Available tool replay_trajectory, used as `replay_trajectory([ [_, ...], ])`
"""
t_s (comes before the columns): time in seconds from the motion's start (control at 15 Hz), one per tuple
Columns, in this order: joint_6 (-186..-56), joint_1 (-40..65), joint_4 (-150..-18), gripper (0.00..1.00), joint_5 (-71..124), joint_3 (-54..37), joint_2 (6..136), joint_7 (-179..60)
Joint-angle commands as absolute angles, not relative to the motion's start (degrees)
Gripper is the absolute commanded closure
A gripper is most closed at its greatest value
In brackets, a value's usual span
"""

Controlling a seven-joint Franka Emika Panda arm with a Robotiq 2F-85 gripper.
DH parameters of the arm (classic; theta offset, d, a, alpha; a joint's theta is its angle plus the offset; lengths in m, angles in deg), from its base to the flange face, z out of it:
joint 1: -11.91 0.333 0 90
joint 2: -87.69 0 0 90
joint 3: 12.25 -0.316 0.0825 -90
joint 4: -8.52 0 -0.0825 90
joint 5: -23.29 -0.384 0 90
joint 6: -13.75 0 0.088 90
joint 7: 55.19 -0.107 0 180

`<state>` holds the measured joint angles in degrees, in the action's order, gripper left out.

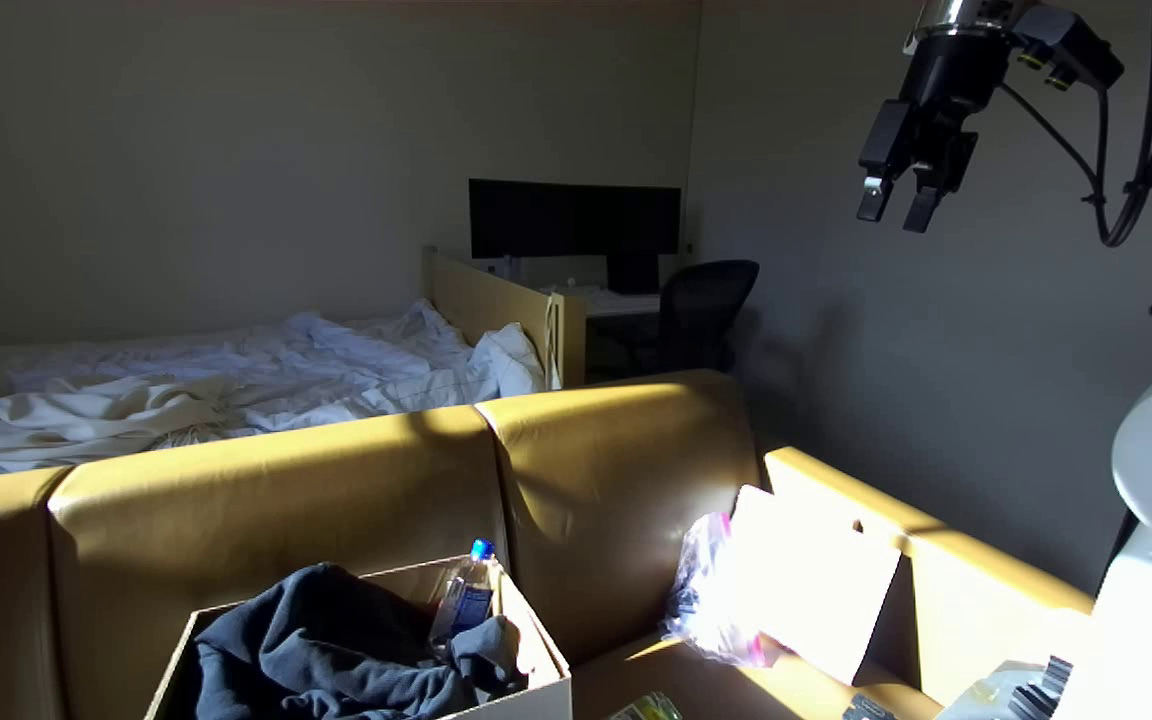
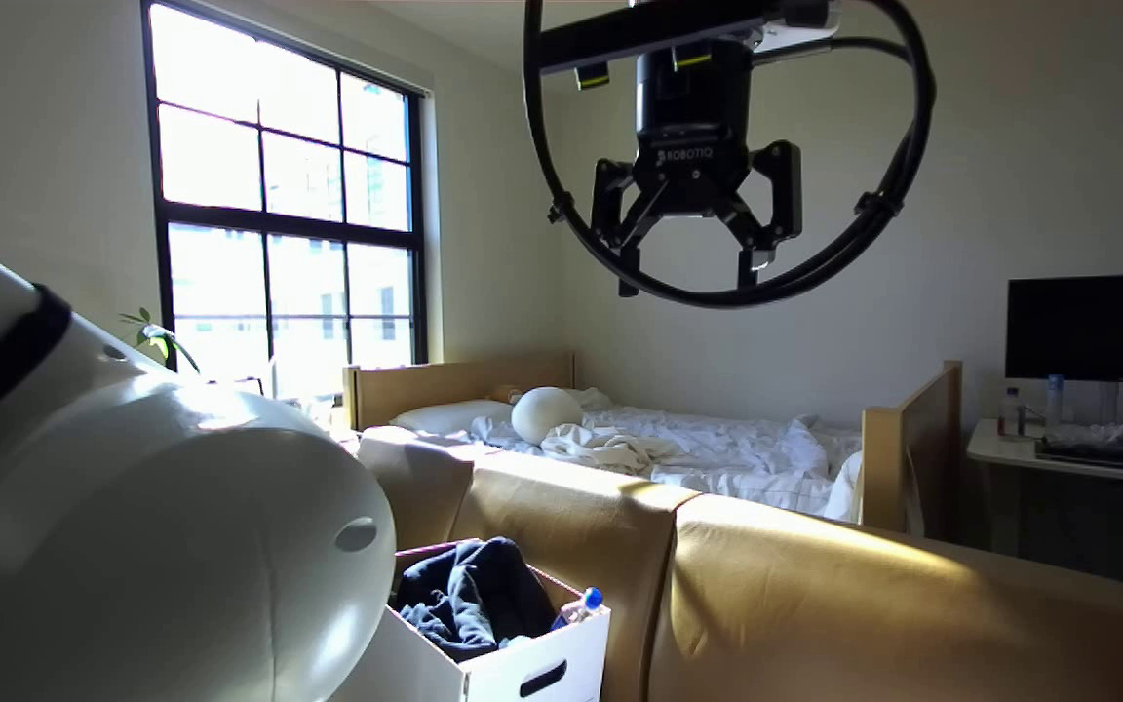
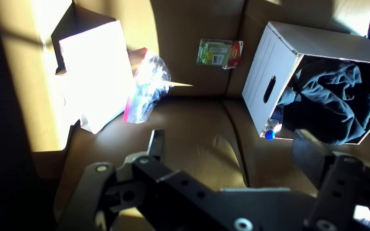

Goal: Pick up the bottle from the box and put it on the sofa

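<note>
Closest, lower left in an exterior view, we've got the arm's white housing [image 2: 172, 546]. Next is the gripper [image 3: 230, 134], low in the wrist view: its fingers stand wide apart, & in both exterior views we see it hang up near the top of the pic, well apart from the box & bottle.

Farther down, center-right in the wrist view, the box [image 3: 273, 61] sits on the sofa [image 3: 194, 144]. The bottle [image 3: 274, 122] is inside it, tilted in the lower-left corner w/ its blue cap up at the rim, just beside a dark cloth bundle [image 3: 329, 93].

Upper ctr, same view, a green-and-red pkg [image 3: 215, 53] lies on the sofa; left of it there's a clear zip bag [image 3: 149, 86] w/ a pink edge, & just beside that a white panel [image 3: 98, 73] (so sunlit we can't make out much of it).

Beyond the sofa's back, mid-left in an exterior view, we see the rumpled white bed [image 1: 336, 355]; past it, approx. ctr, a dark desk chair [image 1: 706, 310] & a wide monitor [image 1: 576, 218]. In the background, upper left in an exterior view, we get a bright, black-framed window [image 2: 298, 175].
</note>
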<state>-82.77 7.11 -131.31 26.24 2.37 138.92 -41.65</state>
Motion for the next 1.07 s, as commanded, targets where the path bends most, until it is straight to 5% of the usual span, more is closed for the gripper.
replay_trajectory([
  [0.0,-82.63,6.77,-131.12,0.0,26.01,2.16,138.75,-41.42],
  [1.0,-89.44,7.76,-129.84,0.0,26.83,2.82,133.22,-40.32],
])
